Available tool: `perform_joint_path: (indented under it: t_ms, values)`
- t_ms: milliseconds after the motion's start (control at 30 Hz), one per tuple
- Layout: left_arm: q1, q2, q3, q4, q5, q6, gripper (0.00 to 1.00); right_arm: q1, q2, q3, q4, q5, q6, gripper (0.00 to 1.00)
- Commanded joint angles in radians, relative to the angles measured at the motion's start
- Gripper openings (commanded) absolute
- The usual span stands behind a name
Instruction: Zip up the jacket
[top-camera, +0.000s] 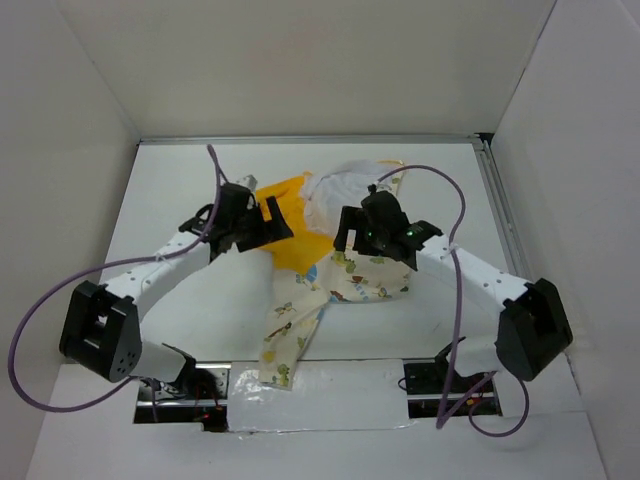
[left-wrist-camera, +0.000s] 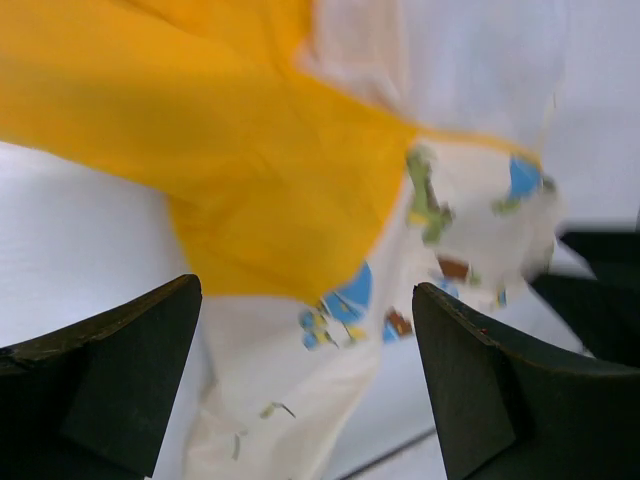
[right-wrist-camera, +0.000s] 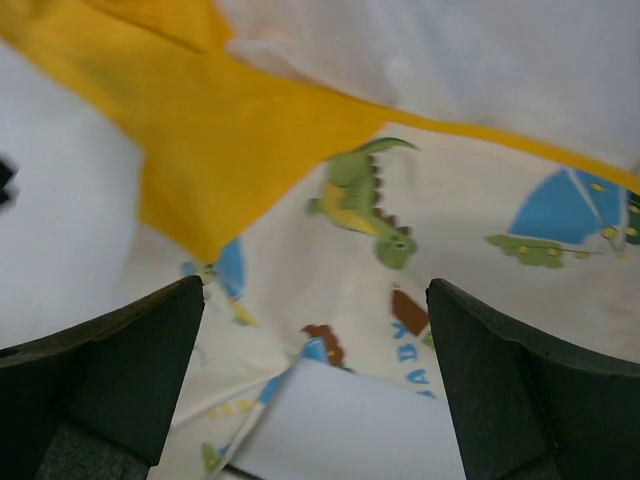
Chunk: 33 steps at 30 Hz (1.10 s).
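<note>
The jacket (top-camera: 362, 282) lies crumpled mid-surface (top-camera: 400, 335), yellow lining (top-camera: 300, 240) upward, zipper unseen. Left jaws and right jaws both gape above it, holding nothing. Best to flatten the fronts and find the zipper ends before pinching

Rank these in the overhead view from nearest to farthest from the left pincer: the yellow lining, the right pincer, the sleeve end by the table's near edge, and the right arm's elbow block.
Measured from the left pincer:
1. yellow lining, right beside it.
2. right pincer, to its right.
3. sleeve end, toward the near edge.
4. elbow block, far right.
</note>
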<state>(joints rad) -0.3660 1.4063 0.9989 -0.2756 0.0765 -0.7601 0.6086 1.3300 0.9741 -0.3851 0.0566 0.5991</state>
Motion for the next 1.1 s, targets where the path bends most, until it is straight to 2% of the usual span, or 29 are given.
perform_joint_path:
  t_ms: [0,133,267,467,533,633,733,767,833,867,967,1033,1067]
  values:
    - [-0.111,0.006,-0.087,0.042,0.101,0.005,0.99,-0.032,0.108,-0.017,-0.078,0.138,0.045,1.0]
    - [-0.275,0.081,-0.112,0.082,0.117,-0.042,0.99,-0.133,0.207,-0.04,-0.075,0.112,0.099,1.0]
    - [-0.31,0.18,-0.056,0.044,0.065,-0.065,0.99,-0.136,0.212,-0.077,-0.069,0.08,0.123,1.0]
    - [-0.262,0.404,0.127,-0.186,-0.139,-0.197,0.99,-0.014,0.129,-0.19,-0.044,0.009,0.159,1.0]
    - [-0.206,0.488,0.2,-0.198,-0.149,-0.19,0.99,0.037,0.089,-0.225,-0.015,-0.035,0.162,1.0]
    - [-0.13,0.626,0.321,-0.232,-0.118,-0.159,0.99,0.196,0.077,-0.248,0.038,-0.11,0.154,1.0]
    - [-0.071,0.671,0.415,-0.208,-0.084,-0.081,0.99,0.308,0.157,-0.209,0.08,-0.132,0.148,1.0]
    - [-0.047,0.692,0.441,-0.202,-0.06,-0.061,0.99,0.383,0.187,-0.184,0.086,-0.135,0.139,1.0]
    - [-0.027,0.712,0.539,-0.197,-0.026,0.005,0.99,0.454,0.257,-0.083,0.115,-0.153,0.11,1.0]
    - [-0.011,0.727,0.572,-0.211,-0.023,0.021,0.99,0.509,0.334,0.017,0.117,-0.161,0.084,1.0]
    - [0.019,0.721,0.647,-0.209,0.009,0.091,0.99,0.565,0.464,0.209,0.13,-0.262,0.024,1.0]
    - [0.045,0.708,0.675,-0.22,0.022,0.113,0.99,0.58,0.498,0.296,0.141,-0.354,-0.028,1.0]
    - [0.058,0.703,0.682,-0.23,0.011,0.12,0.99,0.57,0.498,0.31,0.137,-0.353,-0.042,1.0]
